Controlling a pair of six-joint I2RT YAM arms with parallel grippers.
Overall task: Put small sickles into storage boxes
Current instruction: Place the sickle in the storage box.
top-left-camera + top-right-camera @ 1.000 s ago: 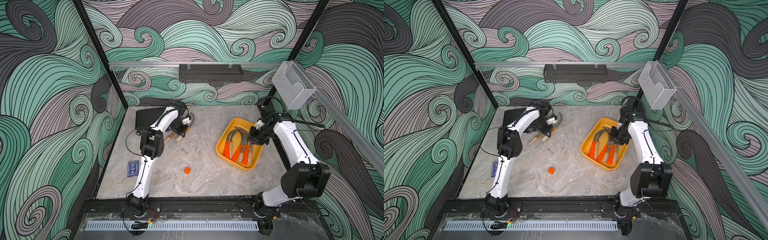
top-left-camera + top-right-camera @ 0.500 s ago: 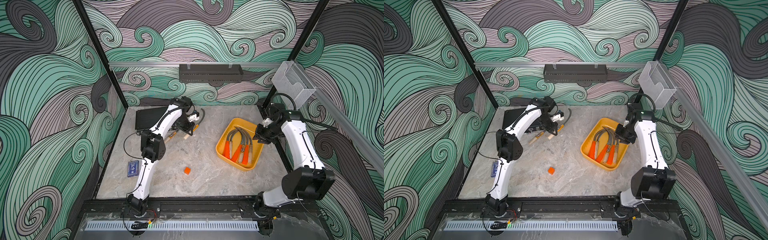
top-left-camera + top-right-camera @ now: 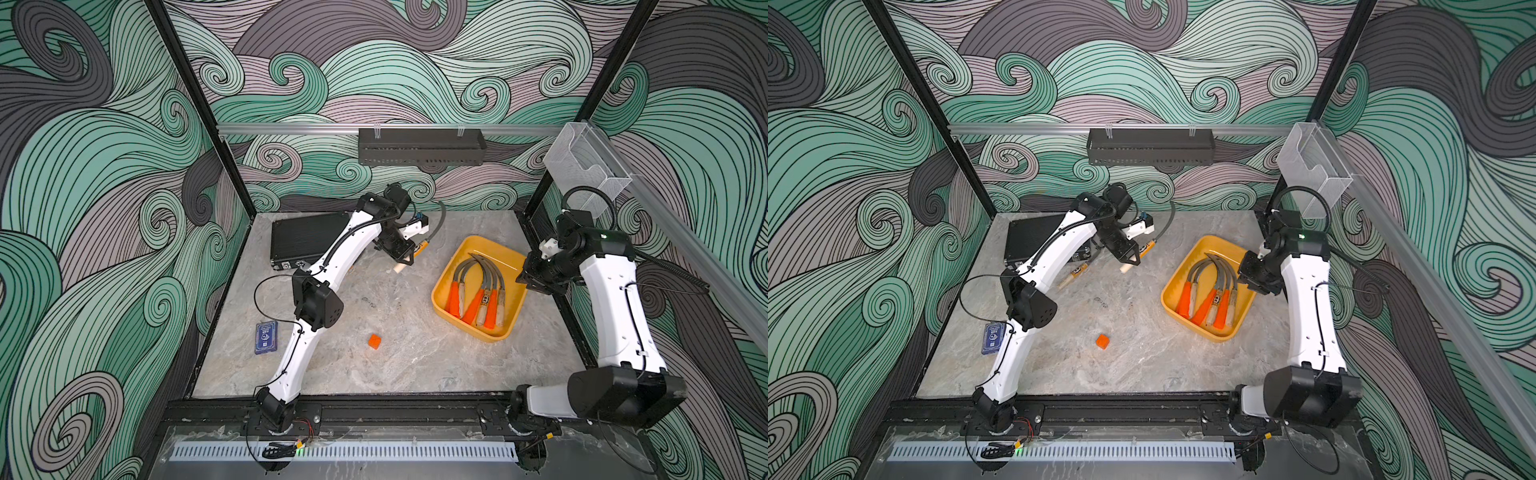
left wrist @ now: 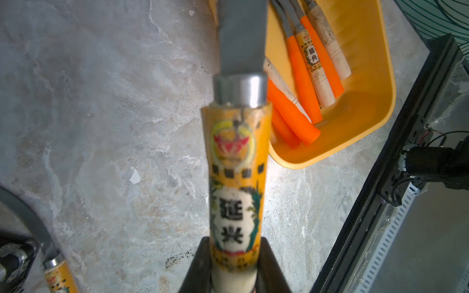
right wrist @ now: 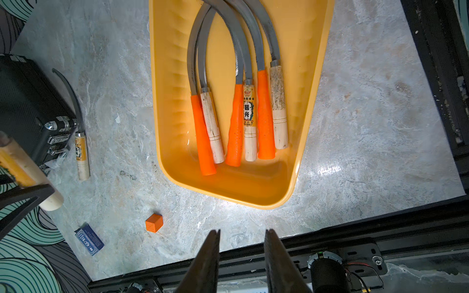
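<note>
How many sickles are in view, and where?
8. Six sickles lie in the yellow tray; the left gripper holds a seventh sickle; the eighth sickle lies beside the black case. Others may be hidden.

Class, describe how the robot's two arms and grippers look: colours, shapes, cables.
The left arm and right arm have white curved shells, black rounded joint housings and black cables looping alongside. The left gripper and right gripper each have two black tapered fingers.

Left wrist view: yellow label on wooden handle of nearest sickle (image 4: 236, 177) reads 延兴 in bold black characters beneath red-and-yellow crest; smaller print blurred. Same 延兴 label on one pale-handled sickle (image 5: 249, 119) in yellow tray (image 5: 253, 192). Print on loose table sickle (image 5: 81, 149) and blue card (image 5: 89, 239) illegible.
</note>
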